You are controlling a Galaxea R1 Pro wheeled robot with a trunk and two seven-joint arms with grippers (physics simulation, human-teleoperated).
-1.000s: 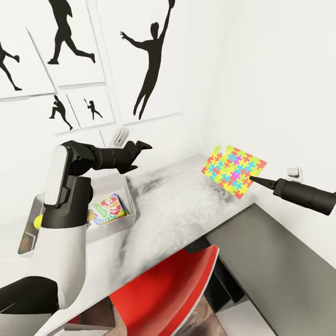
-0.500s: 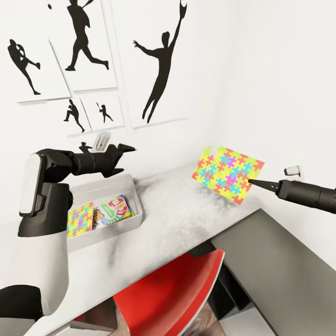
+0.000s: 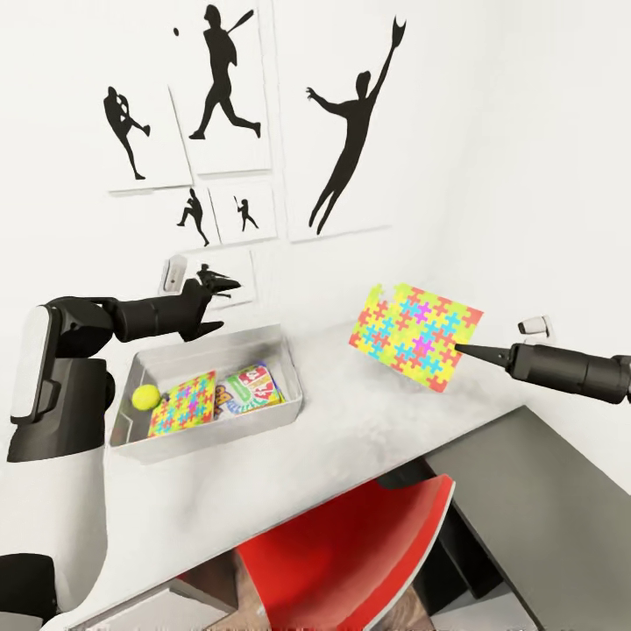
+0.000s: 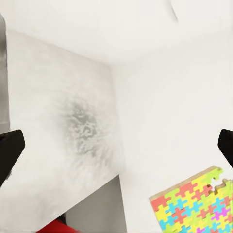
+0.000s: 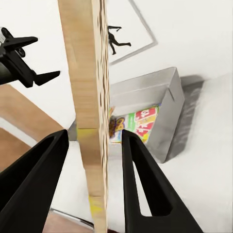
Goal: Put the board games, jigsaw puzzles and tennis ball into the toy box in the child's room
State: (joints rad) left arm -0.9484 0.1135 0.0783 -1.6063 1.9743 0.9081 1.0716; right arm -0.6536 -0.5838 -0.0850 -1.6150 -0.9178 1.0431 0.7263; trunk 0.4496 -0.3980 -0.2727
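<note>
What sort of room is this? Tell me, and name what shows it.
Probably a child's bedroom or playroom: athlete silhouette prints on the white wall, a bin of toys on a desk, and a bright jigsaw puzzle.

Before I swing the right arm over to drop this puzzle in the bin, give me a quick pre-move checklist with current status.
1. Grip on the held jigsaw puzzle: ok; right gripper is shut on its edge, and the right wrist view shows the board between both fingers.
2. Puzzle lifted off the table: ok, held in the air, tilted.
3. Toy box in view and open: ok.
4. Space in the box: cannot tell for sure; a tennis ball, another jigsaw puzzle and a board game already cover most of the floor.
5. Left gripper out of the way: not ok; it hangs open over the box's far wall.
</note>
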